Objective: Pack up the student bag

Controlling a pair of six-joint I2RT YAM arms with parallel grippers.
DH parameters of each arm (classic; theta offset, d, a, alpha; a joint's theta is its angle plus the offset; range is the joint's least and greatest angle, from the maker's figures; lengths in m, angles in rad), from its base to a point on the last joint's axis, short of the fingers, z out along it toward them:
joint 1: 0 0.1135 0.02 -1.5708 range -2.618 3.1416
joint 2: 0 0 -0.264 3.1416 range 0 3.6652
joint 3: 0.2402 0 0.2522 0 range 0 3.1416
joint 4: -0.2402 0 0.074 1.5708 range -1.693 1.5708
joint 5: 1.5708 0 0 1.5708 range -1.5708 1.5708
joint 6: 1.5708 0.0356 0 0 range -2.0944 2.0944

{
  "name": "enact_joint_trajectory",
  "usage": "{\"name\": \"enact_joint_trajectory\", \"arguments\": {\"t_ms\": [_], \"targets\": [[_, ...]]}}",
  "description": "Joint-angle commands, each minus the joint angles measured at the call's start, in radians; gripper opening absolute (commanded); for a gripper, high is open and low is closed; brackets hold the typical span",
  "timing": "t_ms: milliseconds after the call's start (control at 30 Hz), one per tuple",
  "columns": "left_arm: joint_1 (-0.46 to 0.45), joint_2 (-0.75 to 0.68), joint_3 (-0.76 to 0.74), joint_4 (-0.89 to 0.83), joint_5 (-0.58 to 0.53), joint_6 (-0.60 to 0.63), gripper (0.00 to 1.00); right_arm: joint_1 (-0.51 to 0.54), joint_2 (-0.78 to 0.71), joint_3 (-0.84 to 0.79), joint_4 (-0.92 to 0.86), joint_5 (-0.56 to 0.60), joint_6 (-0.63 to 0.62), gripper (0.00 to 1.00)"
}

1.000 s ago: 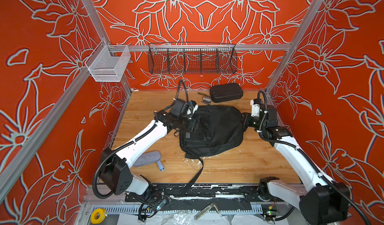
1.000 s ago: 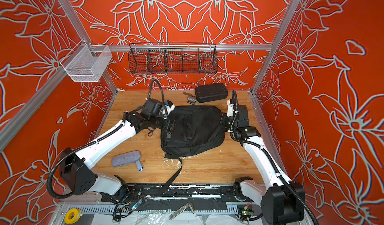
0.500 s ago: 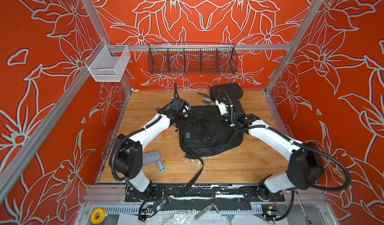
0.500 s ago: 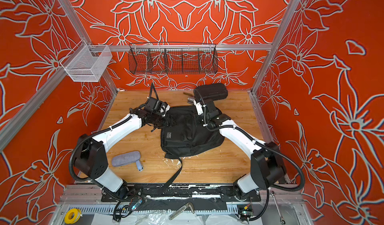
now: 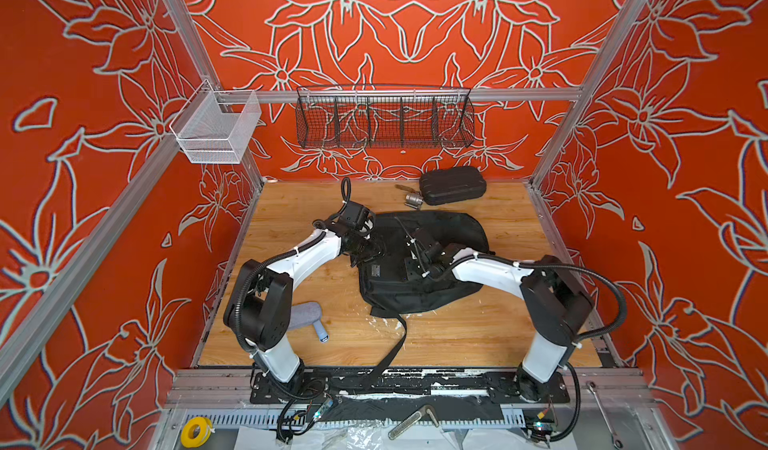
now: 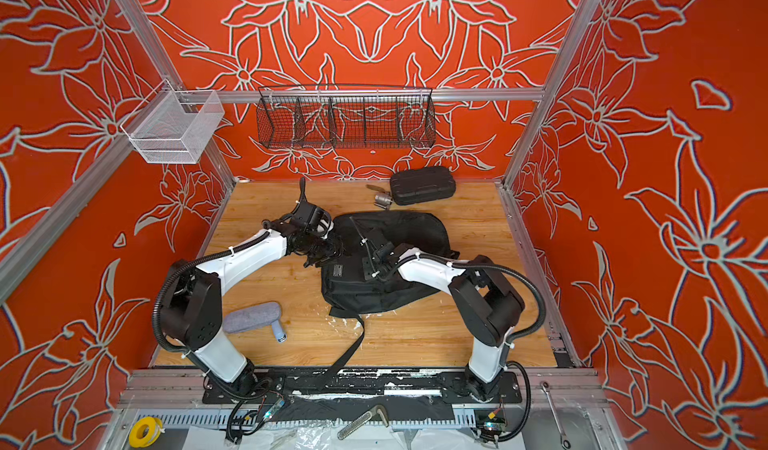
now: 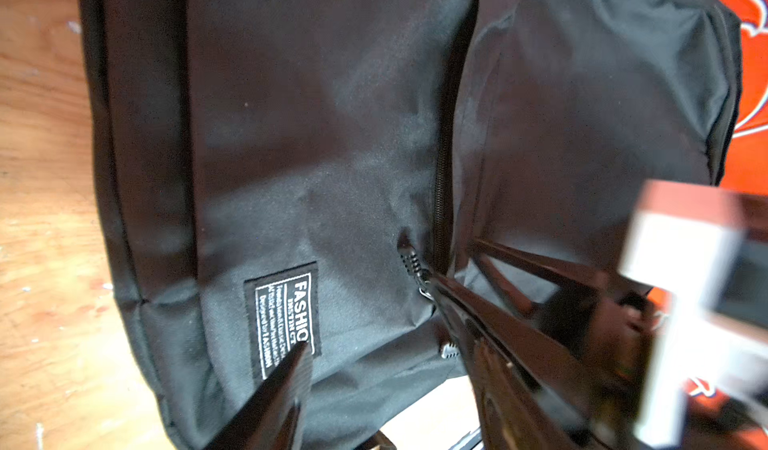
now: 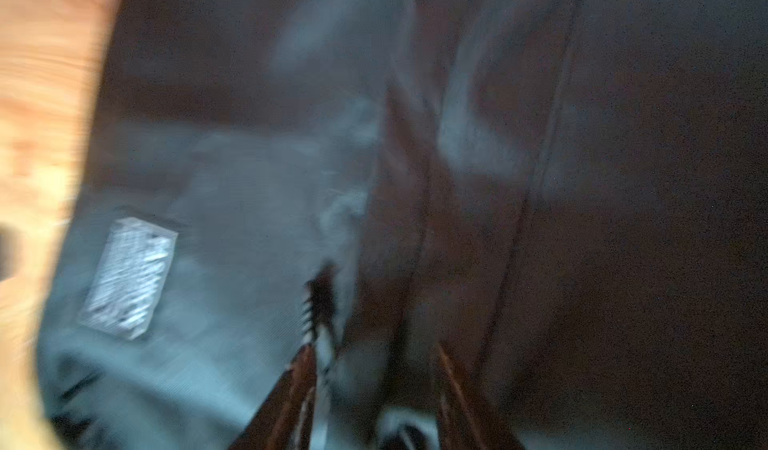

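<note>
The student bag (image 5: 451, 227) (image 6: 409, 227) is a black fabric backpack lying flat on the wooden floor in both top views. Its white-lettered label patch (image 7: 284, 319) (image 8: 129, 277) and front-pocket zip pull (image 7: 411, 261) (image 8: 320, 302) show in the wrist views. My left gripper (image 5: 376, 253) (image 6: 335, 251) (image 7: 370, 319) is at the bag's left edge, open, one finger on the label and the other by the zip pull. My right gripper (image 5: 409, 263) (image 6: 367, 267) (image 8: 374, 360) hovers over the bag's middle, open, one finger next to the zip pull. That view is blurred.
A black hard case (image 5: 452, 185) and a small metal piece (image 5: 412, 200) lie at the back. A grey pouch-like thing with a blue stub (image 5: 305, 315) sits near the left arm's base. A bag strap (image 5: 390, 352) trails to the front edge. Wire baskets (image 5: 384, 119) (image 5: 216, 130) hang on the walls.
My right arm swung from the bag's right side towards the hard case, then drew back over the bag's middle. My left gripper stayed at the bag's left edge and narrowed a little.
</note>
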Motion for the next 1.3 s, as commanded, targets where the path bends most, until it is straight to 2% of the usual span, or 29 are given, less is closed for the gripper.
{"name": "enact_joint_trajectory", "arguments": {"t_ms": [0,200,300,367,567,700,867,933,1067,1267], "targets": [[0.002,-0.012,-0.006,-0.021,-0.033,-0.079,0.63,0.013,0.021,0.023,-0.055,0.102,0.101,0.39],[-0.002,-0.050,-0.046,0.011,-0.018,-0.207,0.63,0.012,-0.016,-0.034,-0.022,0.113,0.123,0.13],[-0.025,-0.051,-0.044,0.014,-0.001,-0.174,0.62,0.013,-0.049,-0.071,0.010,0.119,0.125,0.05],[-0.045,-0.040,-0.032,-0.010,-0.013,-0.097,0.61,0.013,-0.067,-0.086,0.020,0.118,0.122,0.00],[-0.061,-0.045,-0.045,-0.008,-0.002,0.142,0.58,0.010,-0.152,-0.151,0.096,0.072,0.076,0.00],[-0.069,-0.067,-0.047,0.028,0.043,0.272,0.58,0.009,-0.211,-0.198,0.107,0.054,0.019,0.00],[-0.157,-0.100,-0.095,0.105,0.008,0.576,0.58,-0.011,-0.267,-0.275,0.161,-0.047,-0.079,0.00],[-0.180,-0.098,-0.104,0.122,0.008,0.654,0.57,-0.021,-0.283,-0.285,0.159,-0.070,-0.109,0.00],[-0.203,-0.058,-0.095,0.138,0.031,0.767,0.51,-0.050,-0.304,-0.306,0.169,-0.124,-0.149,0.00],[-0.229,-0.020,-0.116,0.185,0.063,0.822,0.45,-0.101,-0.330,-0.350,0.239,-0.285,-0.190,0.00]]}}
